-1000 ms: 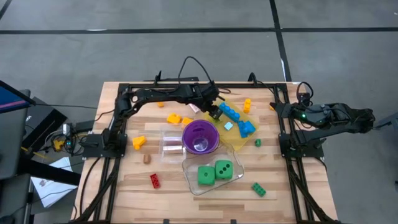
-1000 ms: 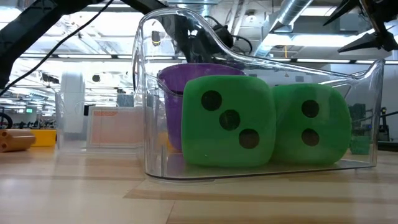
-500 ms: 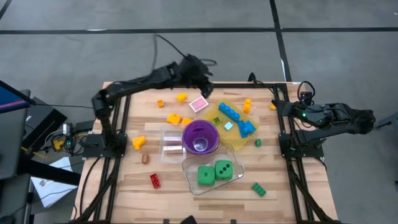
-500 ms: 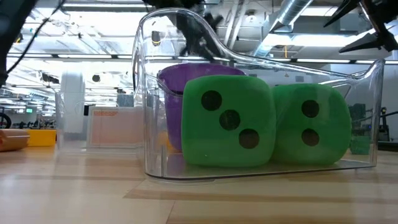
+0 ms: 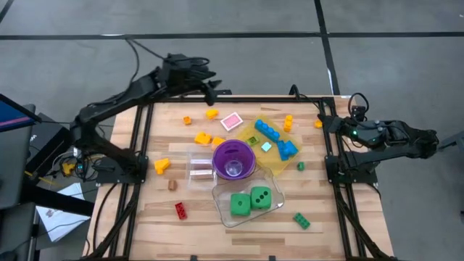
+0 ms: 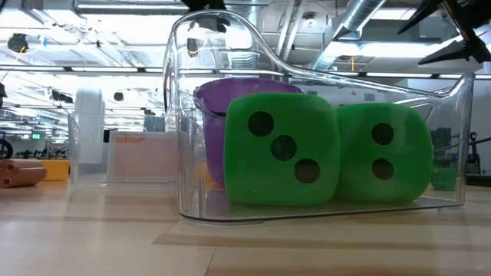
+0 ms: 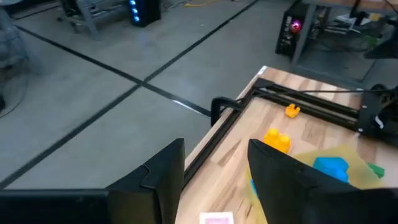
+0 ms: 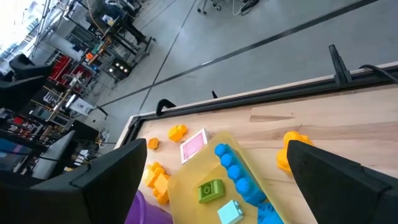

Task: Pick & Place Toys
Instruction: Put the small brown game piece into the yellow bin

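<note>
- Even, bright overhead light falls on the table (image 5: 145, 217); shadows are soft and short.
- In the low view, ceiling lamps (image 6: 153, 9) glare white and reflect off the clear tub (image 6: 230, 34).
- The background room is hazy there.
- The wrist views look slightly soft.

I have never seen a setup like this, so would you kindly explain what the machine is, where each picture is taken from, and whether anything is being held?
These are two dark robot arms at a wooden table. One picture looks straight down, one sits at table-top height, and one comes from each wrist. From above, the left gripper hangs at the table's far edge, jaws apart with nothing between them. The right gripper waits at the right edge, open and empty. On the table lie scattered small toy bricks, a pink tile, a purple cup and a yellow tray bearing blue bricks. A clear tub holds two green dice, which fill the low view.
</note>
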{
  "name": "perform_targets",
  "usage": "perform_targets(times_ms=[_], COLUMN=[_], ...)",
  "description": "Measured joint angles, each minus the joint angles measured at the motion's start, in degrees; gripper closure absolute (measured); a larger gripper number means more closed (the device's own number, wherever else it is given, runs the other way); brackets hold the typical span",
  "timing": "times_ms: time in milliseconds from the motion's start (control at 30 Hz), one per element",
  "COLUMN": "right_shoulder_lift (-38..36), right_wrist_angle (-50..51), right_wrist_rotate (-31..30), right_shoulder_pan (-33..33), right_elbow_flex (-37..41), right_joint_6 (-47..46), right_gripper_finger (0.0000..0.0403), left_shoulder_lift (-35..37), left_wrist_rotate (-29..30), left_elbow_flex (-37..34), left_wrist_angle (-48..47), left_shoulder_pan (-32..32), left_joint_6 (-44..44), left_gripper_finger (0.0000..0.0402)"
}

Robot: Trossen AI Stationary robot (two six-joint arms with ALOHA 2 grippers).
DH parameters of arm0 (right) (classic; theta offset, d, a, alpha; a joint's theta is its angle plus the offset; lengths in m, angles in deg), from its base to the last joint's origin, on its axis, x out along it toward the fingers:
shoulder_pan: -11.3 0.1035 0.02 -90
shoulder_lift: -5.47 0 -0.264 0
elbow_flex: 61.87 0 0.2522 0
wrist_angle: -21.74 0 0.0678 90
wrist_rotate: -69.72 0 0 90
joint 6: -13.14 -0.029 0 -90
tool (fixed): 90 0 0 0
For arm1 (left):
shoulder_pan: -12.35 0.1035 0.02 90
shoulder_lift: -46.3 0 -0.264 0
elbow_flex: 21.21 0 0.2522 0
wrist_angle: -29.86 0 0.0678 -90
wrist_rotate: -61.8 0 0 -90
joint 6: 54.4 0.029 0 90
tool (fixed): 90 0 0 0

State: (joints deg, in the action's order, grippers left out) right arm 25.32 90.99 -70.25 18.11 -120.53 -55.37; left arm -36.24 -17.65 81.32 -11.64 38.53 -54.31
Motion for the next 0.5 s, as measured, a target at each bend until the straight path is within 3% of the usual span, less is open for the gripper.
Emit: perform_targets(times_ms=[333, 500], right_shoulder_lift=[-0.02, -0.02], right_wrist_angle=[-0.26, -0.29], right_wrist_rotate=[0.17, 0.61], right_shoulder_pan=[-0.24, -0.23], right_elbow_flex=[0.0, 0.0], right_joint_6=[0.13, 0.11], right_gripper_finger=[0.0023, 0.0023], left_shoulder_lift=[8.39, 11.0], left_wrist_rotate=[2.06, -1.97], left_elbow_flex=[-8.97, -9.96], left_wrist_angle=[2.42, -4.33], left_shoulder_pan=[-0.53, -2.23], left_joint_6=[-0.3, -0.34], left_gripper_finger=[0.023, 0.0215])
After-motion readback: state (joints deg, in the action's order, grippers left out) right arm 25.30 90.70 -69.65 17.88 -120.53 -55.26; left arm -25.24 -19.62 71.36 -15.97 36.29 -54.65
